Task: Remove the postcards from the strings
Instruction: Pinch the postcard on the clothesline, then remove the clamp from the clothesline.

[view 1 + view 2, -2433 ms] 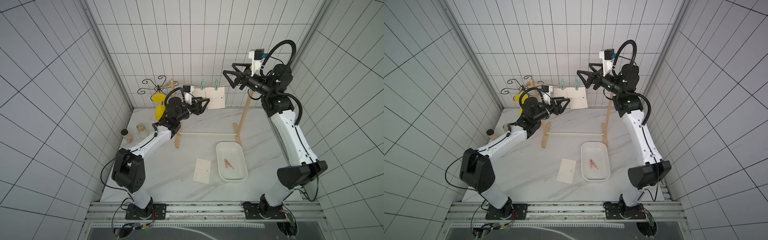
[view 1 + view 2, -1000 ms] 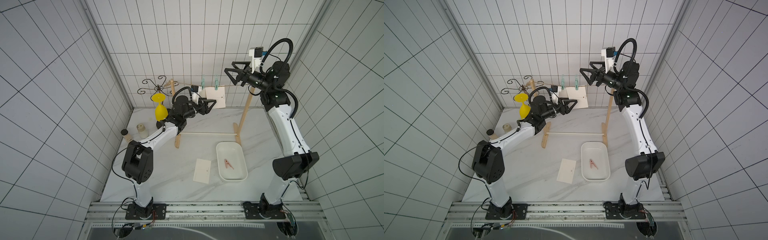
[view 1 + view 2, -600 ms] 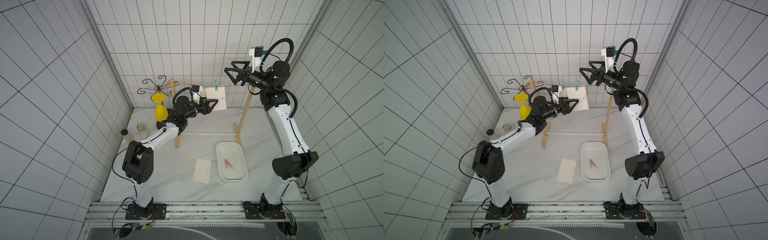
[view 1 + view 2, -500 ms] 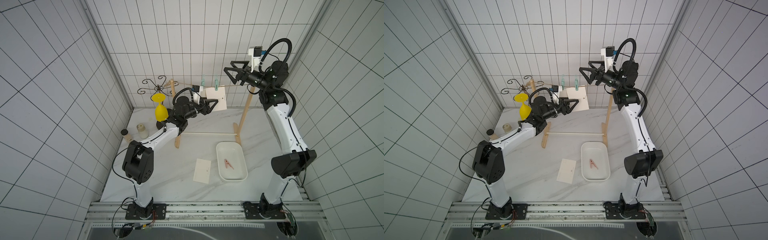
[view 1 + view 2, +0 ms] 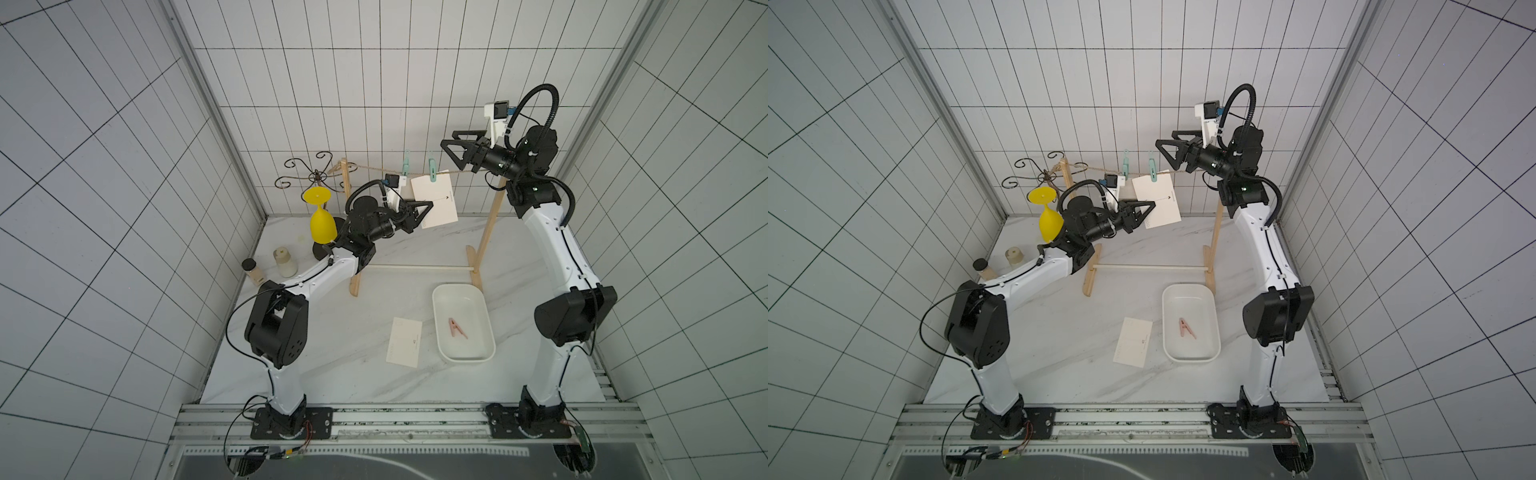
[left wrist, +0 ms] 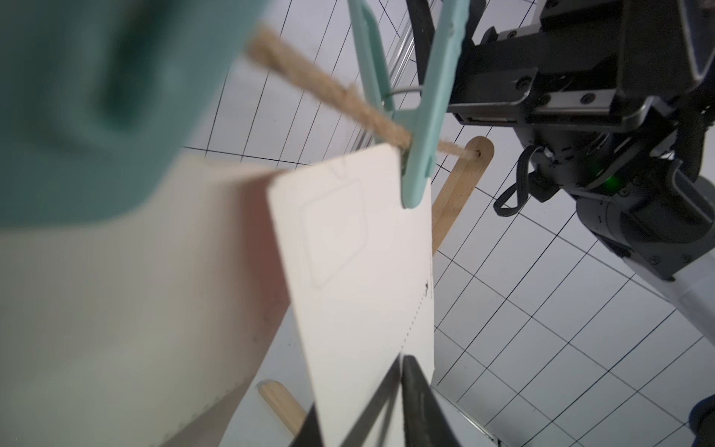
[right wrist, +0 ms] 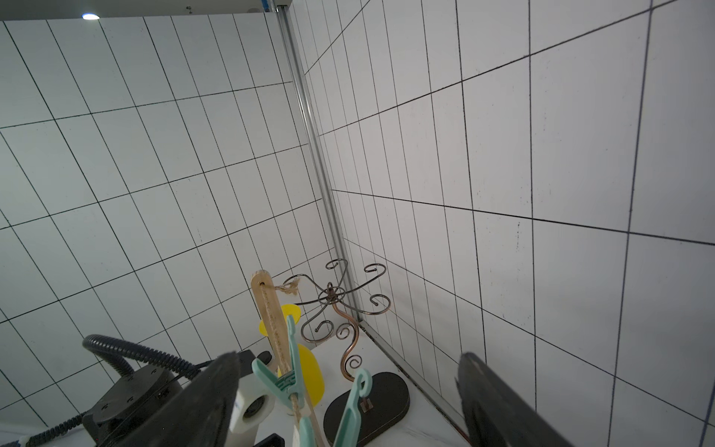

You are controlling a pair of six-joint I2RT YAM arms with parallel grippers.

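The strings (image 5: 374, 168) (image 5: 1100, 169) (image 6: 329, 91) run between two wooden posts. Two teal clothespins (image 5: 432, 170) (image 6: 421, 154) (image 7: 288, 371) sit on them. One of the postcards (image 5: 438, 197) (image 5: 1160, 199) (image 6: 348, 251) hangs from the right pin. My left gripper (image 5: 429, 204) (image 5: 1153, 204) (image 6: 402, 362) is shut on its left edge. A second one (image 6: 116, 290) hangs blurred, close to the left wrist camera. Another postcard (image 5: 404, 341) (image 5: 1133, 341) lies flat on the table. My right gripper (image 5: 449, 139) (image 5: 1165, 138) (image 7: 348, 387) is open just right of the right pin, holding nothing.
A white tray (image 5: 492, 332) (image 5: 1217, 332) holds a pink clothespin (image 5: 456, 328). At the back left stand a yellow goblet (image 5: 322, 222), a curly metal stand (image 5: 316, 176) and two small jars (image 5: 284, 259). The frame's white rod (image 5: 415, 268) lies low between the posts.
My left gripper's jaws have closed onto the hanging postcard's left edge. The right gripper has stayed open and hardly moved.
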